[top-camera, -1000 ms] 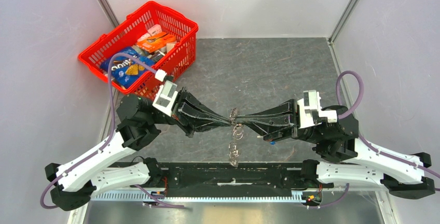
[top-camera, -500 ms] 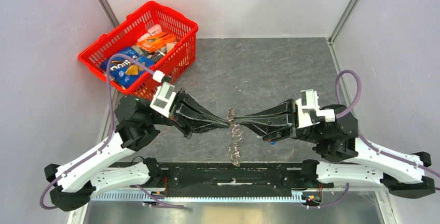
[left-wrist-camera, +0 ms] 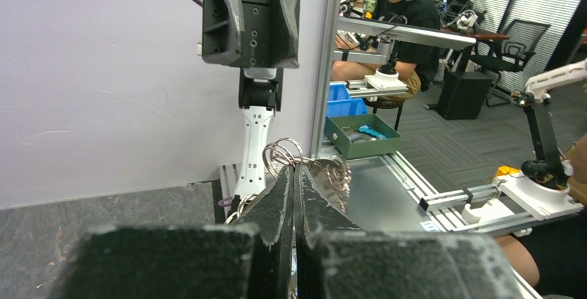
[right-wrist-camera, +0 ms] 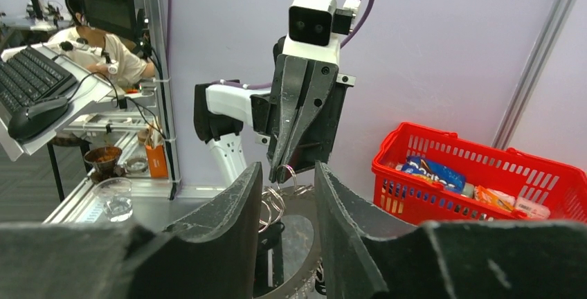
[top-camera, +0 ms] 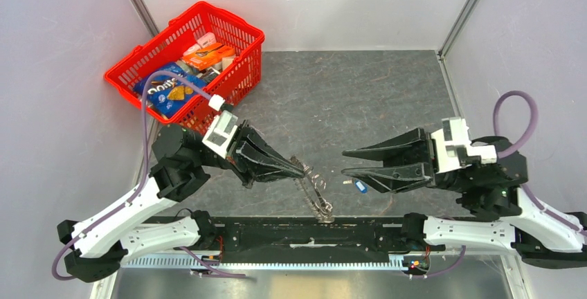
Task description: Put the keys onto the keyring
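Left jaws closed on keyring (top-camera: 305,168), metal loops trailing from it toward near edge. Right jaws parted, gripping nothing, apart from keyring; blue-headed key (top-camera: 359,187) on counter (top-camera: 360,98) just beside them.

Right gripper (right-wrist-camera: 289,174): two dark fingers, parted, occupying the foreground at 6 o'clock.
Left gripper (right-wrist-camera: 280,169): seen head-on at centre, fingers pressed together and pointed down; a white camera (right-wrist-camera: 315,19) is mounted above it at 12 o'clock.
Keyring (right-wrist-camera: 274,201): thin wire loops, pinched at the Left gripper's tips and hung beneath, framed by the gap between the near fingers.
Red basket (right-wrist-camera: 422,183): set at 4 o'clock, with coloured packets (right-wrist-camera: 430,169) held inside.
Seated person (right-wrist-camera: 104,48) and keyboard (right-wrist-camera: 31,81): recorded at 10 o'clock.
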{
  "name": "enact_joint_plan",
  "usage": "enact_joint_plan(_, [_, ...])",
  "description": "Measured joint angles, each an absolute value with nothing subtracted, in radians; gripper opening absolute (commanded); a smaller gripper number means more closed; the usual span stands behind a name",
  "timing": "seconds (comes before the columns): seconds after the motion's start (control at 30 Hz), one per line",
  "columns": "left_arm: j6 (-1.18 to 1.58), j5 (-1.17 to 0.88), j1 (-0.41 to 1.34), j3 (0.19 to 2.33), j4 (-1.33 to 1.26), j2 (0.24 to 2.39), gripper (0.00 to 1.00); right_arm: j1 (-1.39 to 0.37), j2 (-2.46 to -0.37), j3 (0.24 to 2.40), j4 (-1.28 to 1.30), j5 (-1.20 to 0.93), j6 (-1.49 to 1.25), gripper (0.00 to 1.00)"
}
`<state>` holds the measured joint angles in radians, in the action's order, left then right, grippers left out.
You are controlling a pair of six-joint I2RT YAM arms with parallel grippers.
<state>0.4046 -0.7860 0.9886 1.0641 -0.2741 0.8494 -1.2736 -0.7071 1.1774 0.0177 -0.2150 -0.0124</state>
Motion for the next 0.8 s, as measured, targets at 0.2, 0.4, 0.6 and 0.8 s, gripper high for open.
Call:
enact_joint_plan(0.2, [0.405, -0.851, 0.989, 1.125, -0.212, 0.873, 0.02, -1.274, -0.785, 1.416, 0.306, -0.278, 0.069, 0.42])
enact_joint_plan(0.4, [0.410, -0.923, 0.989, 1.159, -0.146, 0.890, 0.02, -1.274, -0.934, 1.633, 0.584, -0.345, 0.149, 0.41])
enact_joint_plan(0.6, [0.421, -0.981, 0.989, 1.184, -0.075, 0.892, 0.02, -1.273, -1.075, 1.749, 0.788, -0.415, 0.216, 0.40])
enact_joint_plan(0.8, [0.422, -1.028, 0.989, 1.209, 0.011, 0.908, 0.02, -1.274, -1.130, 1.758, 0.871, -0.487, 0.249, 0.41])
